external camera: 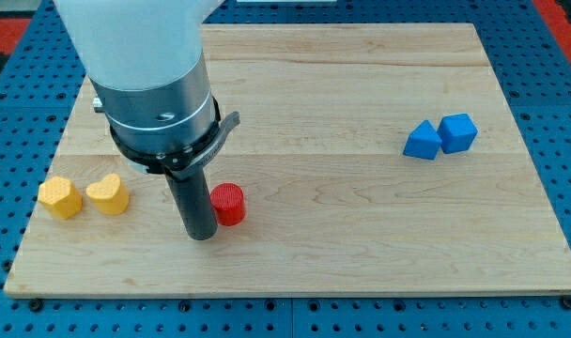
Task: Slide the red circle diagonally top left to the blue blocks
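Observation:
The red circle [229, 204] is a short red cylinder standing on the wooden board [361, 253], left of the middle and toward the view's bottom. My tip [202, 235] rests on the board just to the left of the red circle and slightly below it, touching or nearly touching its side. Two blue blocks sit together at the view's right: a blue triangle-like block [422, 141] and a blue cube [457, 132], side by side and touching.
Two yellow blocks lie near the board's left edge: a yellow pentagon-like block [59, 198] and a yellow heart [108, 194]. The arm's large white and grey body [154, 84] hangs over the upper left of the board. A blue perforated table surrounds the board.

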